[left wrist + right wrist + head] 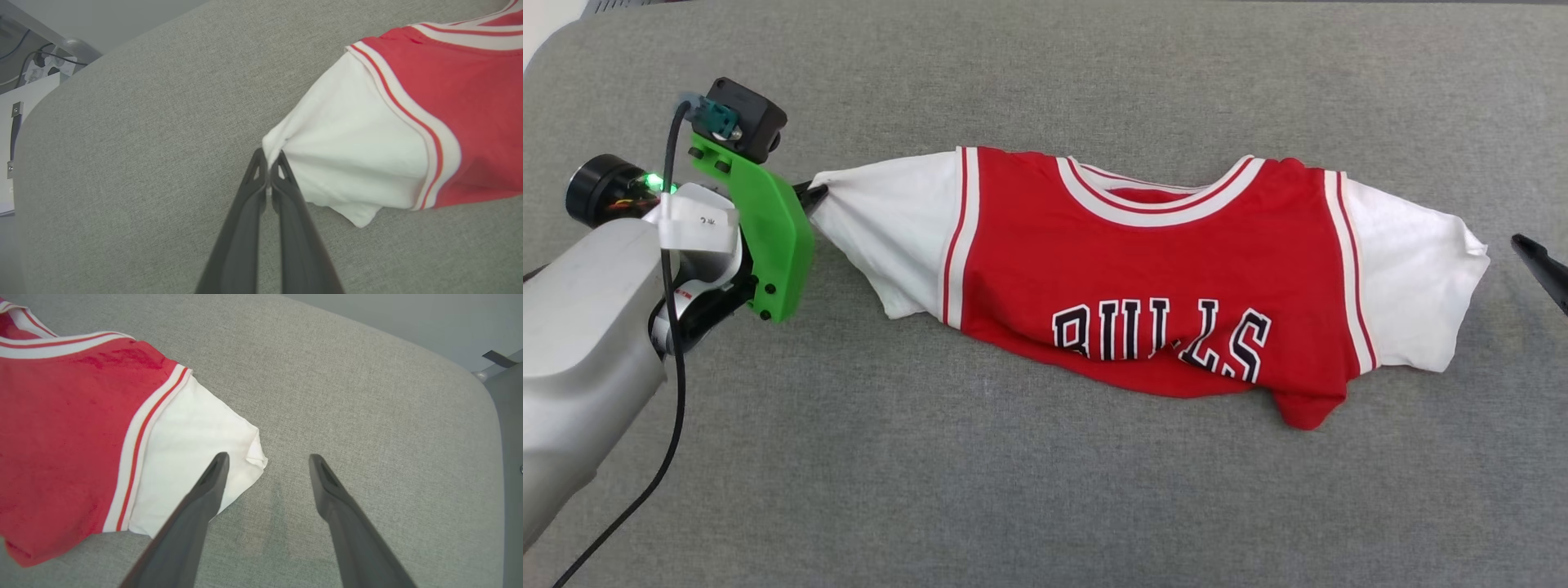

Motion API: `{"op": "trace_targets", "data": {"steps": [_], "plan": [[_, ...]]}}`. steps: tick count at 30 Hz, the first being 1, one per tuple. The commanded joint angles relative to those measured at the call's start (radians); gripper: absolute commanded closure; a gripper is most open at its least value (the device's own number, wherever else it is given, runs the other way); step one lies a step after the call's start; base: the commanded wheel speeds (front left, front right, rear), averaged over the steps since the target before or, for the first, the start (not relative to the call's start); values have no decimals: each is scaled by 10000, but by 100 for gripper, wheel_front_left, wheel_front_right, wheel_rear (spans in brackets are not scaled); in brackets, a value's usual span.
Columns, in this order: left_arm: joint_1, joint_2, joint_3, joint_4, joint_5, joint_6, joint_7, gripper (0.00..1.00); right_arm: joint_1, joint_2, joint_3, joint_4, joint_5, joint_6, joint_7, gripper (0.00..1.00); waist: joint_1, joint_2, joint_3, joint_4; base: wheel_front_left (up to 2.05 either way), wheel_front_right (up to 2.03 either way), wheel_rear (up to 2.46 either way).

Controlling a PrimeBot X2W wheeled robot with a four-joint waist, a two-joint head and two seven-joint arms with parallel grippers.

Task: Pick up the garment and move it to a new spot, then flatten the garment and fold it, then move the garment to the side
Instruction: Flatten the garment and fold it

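1. left gripper (269, 157), clamped on a sleeve tip of the red, white-sleeved jersey shirt (1143, 278) on the grey fabric surface (1045, 490): thin bite, may slip.
2. right gripper (267, 461), jaws apart, may miss the other sleeve.

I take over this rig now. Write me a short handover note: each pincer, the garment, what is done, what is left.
Left pincer: shut on the tip of the garment's white sleeve.
Right pincer: open, at the other sleeve's corner, holding nothing.
Garment: lying rumpled on the grey padded surface, chest side up.
Done: one sleeve gripped.
Left: grip the second sleeve, lift, move, flatten, fold, set aside.
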Motion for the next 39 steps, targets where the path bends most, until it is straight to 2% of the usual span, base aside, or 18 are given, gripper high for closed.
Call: {"op": "trace_targets", "data": {"steps": [1,4,8,14,19,25,26,33,35,39], "plan": [[93,-9,16,-127,121,121,-82,100,-337,-161,169,128,298,-7,638,0,0,0,129,123,0,0,0],[-7,-76,31,-399,202,226,-138,100,-846,-354,542,506,578,-7,1871,0,0,0,304,243,0,0,0],[-160,-137,58,-645,283,311,-172,100,-1496,-201,855,1123,582,-7,2484,0,0,0,538,378,0,0,0],[-390,-174,118,-935,369,394,-217,100,-2350,340,1426,2181,353,-7,2354,0,0,0,963,537,0,0,0],[-510,-213,128,-1025,414,407,-245,100,-2482,316,2460,2974,-44,-7,2010,0,0,0,1177,625,0,0,0],[-488,-205,119,-962,399,409,-307,100,-2338,386,3179,3661,560,-7,1807,0,0,0,1158,582,0,0,0],[-465,-185,114,-941,397,409,-322,100,-2404,332,3280,3634,613,-7,1628,100,0,0,1121,548,0,0,0],[-390,-152,194,-856,425,355,-779,100,-2921,34,3201,3517,1135,-7,-212,100,0,0,501,352,0,0,0],[-509,39,453,-1189,699,452,-1572,100,-3132,-400,3115,3074,1293,-7,-1884,100,0,0,-295,233,0,0,0],[-636,238,667,-1683,978,657,-2116,100,-3138,-668,2979,2654,1528,-7,-2680,100,0,0,-745,173,0,0,0]]}}
